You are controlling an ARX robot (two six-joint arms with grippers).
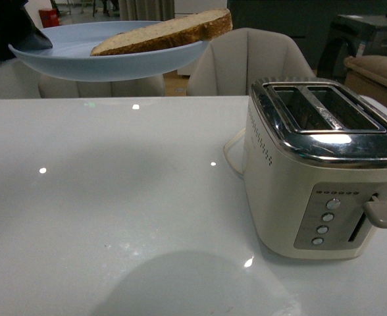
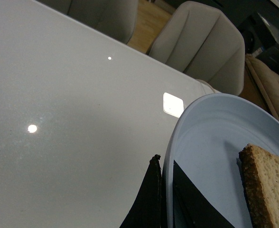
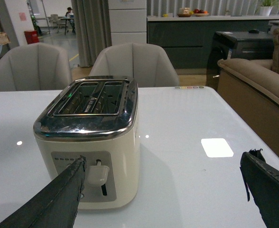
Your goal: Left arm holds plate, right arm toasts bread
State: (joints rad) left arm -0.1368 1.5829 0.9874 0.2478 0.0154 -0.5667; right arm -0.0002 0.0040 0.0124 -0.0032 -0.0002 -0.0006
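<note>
Though only a dark corner from the front, shows plainly from the left wrist: left end effector (image 2: 164, 164) clenched on the rim of the pale blue plate (image 2: 210, 142), one finger above, one below. Holds it raised clear of the white counter (image 1: 114, 197), bread (image 1: 164, 33) lying on it, one end reaching past the rim. Caught only from the right wrist: right end effector (image 3: 164, 159) spread wide, grasping nothing, facing the cream toaster (image 3: 89, 142), lever (image 3: 97, 173) near its slot's top. Beyond, beige chairs (image 3: 134, 64) and a sofa (image 3: 258, 80).
</note>
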